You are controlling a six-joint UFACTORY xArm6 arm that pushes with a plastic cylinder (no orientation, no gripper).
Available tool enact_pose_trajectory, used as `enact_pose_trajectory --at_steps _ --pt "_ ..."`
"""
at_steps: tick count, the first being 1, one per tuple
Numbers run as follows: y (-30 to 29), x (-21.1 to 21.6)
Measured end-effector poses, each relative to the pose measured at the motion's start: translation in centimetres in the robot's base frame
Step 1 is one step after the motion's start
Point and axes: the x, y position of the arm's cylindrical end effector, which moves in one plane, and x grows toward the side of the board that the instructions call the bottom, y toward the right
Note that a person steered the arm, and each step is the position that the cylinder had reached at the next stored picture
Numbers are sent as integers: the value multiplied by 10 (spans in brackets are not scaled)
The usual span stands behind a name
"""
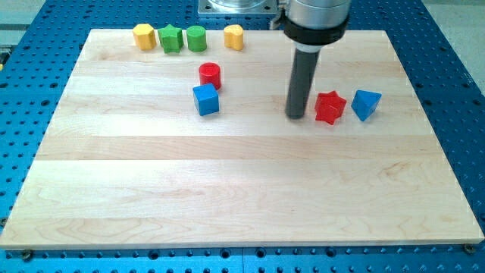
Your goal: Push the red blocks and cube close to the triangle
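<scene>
My tip is sitting on the wooden board, just to the view's left of the red star block, near it but with a thin gap showing, so not touching as far as I can tell. No fingers or jaws on this rig, just a plain dark rod, so nothing is being opened, closed or held; it is only pushing.

Progress, judging from the layout: the red star is already lying just beside the blue triangle block, which is sitting at the view's right. That part is looking about done. The red cylinder and the blue cube are sitting together, touching or nearly so, well apart from the triangle, toward the view's left of the rod. Those two are still needing to be pushed across to the right. So roughly one of three blocks is in place and two are left.

Next move would probably mean bringing the tip round to the left side of the cube and cylinder pair and pushing them rightward.

Counts: two red blocks (star, cylinder), two blue (cube, triangle), two yellow and two green, eight in all. The yellow block, green star, green cylinder and second yellow block are lining up along the view's top edge, not involved.
</scene>
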Motion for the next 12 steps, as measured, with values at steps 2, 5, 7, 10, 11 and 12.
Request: enact_pose_trajectory --at_steps 2,5,7,10,11,12 --pt "-234 56" --pt "5 -26" --pt "24 -67" --pt "-8 -71" --pt "-107 -11" --pt "-207 -28"
